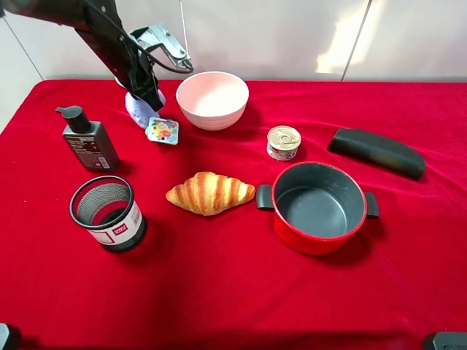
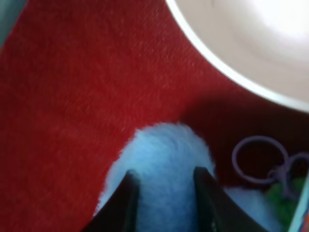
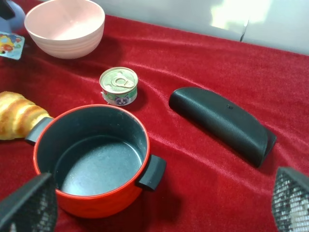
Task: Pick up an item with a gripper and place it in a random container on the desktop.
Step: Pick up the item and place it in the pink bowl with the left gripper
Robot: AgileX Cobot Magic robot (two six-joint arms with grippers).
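Plush (image 2: 161, 145) is sitting on the cloth (image 1: 233, 292), pinched between the left gripper's (image 2: 166, 174) narrowed jaws. Bowl (image 1: 213, 117) is standing just beside it, toward the table's middle, so this arm is nearer.

No wording can be made out anywhere. At the left of the exterior high view, the pump bottle (image 1: 89, 142) has a dark label with orange and white print, too small to read. Lower left, the mesh cup (image 1: 108, 213) bears a white sticker with red marks and fine lines, also illegible. The small can (image 1: 283, 142) right of centre has a printed wrapper (image 3: 119, 98) showing only green and purple patches. The plush toy (image 1: 137, 115) carries a paper tag (image 1: 162, 130) with bright shapes and no legible letters.
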